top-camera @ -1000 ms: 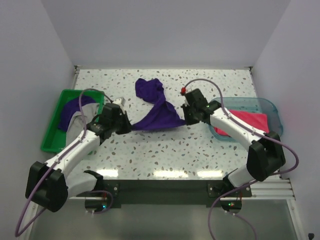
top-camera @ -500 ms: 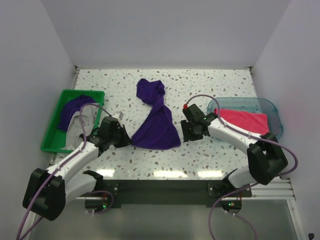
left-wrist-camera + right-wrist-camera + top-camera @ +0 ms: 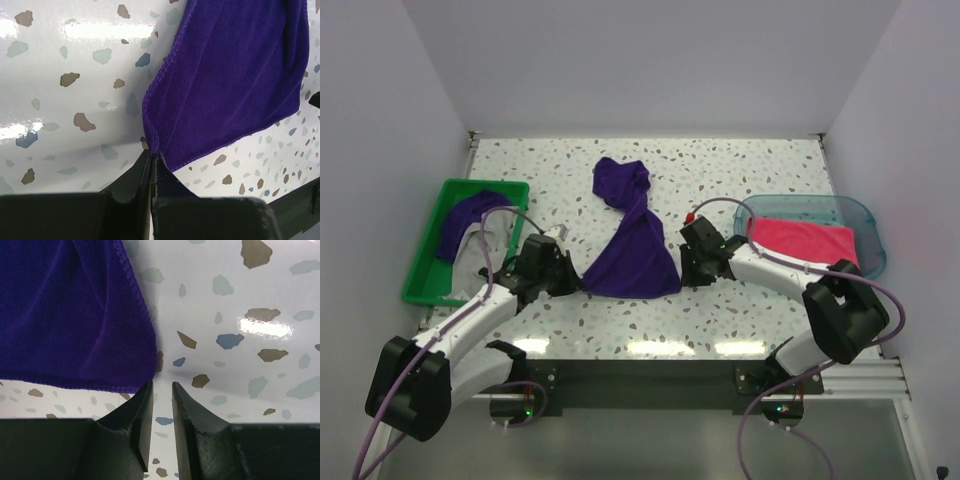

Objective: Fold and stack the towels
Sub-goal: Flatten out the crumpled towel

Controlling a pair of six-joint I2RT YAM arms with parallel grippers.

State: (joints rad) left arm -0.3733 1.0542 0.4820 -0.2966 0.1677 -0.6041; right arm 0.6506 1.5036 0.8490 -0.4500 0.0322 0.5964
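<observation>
Far left on the desk (image 3: 750,170), green bin (image 3: 423,268) holds a second purple towel (image 3: 468,215) plus a grey-white towel (image 3: 485,250). Teal tray (image 3: 865,225) on the right holds a flat pink towel (image 3: 805,240). Between them the loose purple towel (image 3: 632,255) lies on the desk, far end bunched, near end fanned out. Left end effector (image 3: 151,161) is pressed together, pinching that towel's near-left corner. Right end effector (image 3: 162,390) has jaws a narrow gap apart with nothing between them, tips right at the near-right corner; can't tell if cloth touches them. Desk is glossy white, speckled; plain pale walls on three sides.
</observation>
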